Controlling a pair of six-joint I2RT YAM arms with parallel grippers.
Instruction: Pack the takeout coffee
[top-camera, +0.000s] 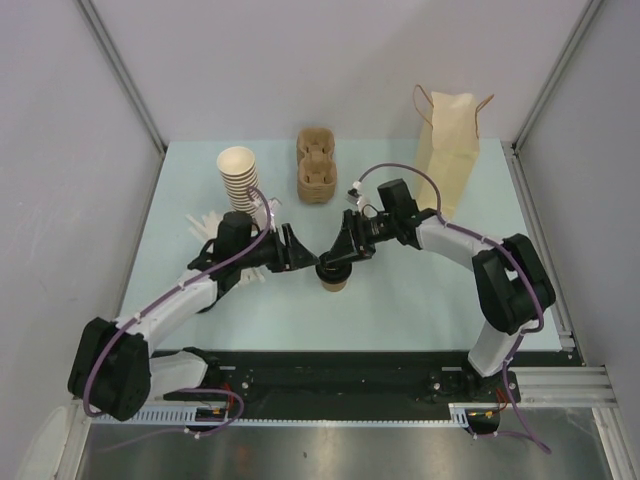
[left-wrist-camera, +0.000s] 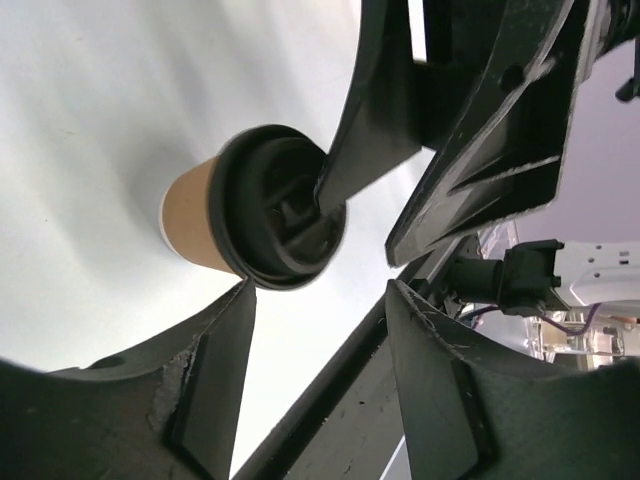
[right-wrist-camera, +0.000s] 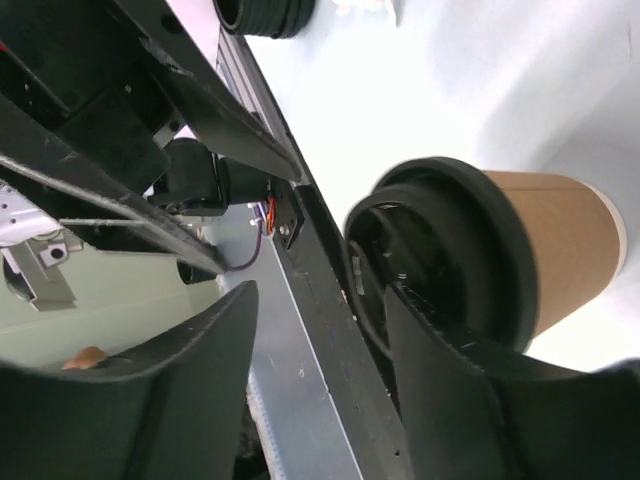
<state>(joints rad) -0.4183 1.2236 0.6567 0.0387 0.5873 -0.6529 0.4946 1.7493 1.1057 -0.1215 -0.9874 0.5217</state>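
Note:
The takeout coffee (top-camera: 333, 276), a small brown paper cup with a black lid, stands on the pale table between my two grippers. In the left wrist view the coffee (left-wrist-camera: 200, 215) sits just beyond my open, empty left gripper (left-wrist-camera: 320, 295), whose fingertips are short of the lid. My left gripper (top-camera: 298, 255) is at the cup's left in the top view. My right gripper (top-camera: 340, 258) is above the cup with its jaws apart. In the right wrist view one of its fingers (right-wrist-camera: 440, 350) rests on the black lid (right-wrist-camera: 450, 240) and the other is off to the side. The right gripper (right-wrist-camera: 320, 300) holds nothing.
A tall stack of lidless cups (top-camera: 238, 175) stands at the back left, a brown cardboard cup carrier (top-camera: 316, 165) at the back middle, and an upright paper bag (top-camera: 448, 145) at the back right. White cutlery (top-camera: 205, 222) lies by the left arm. Black lids (right-wrist-camera: 265, 15) lie nearby.

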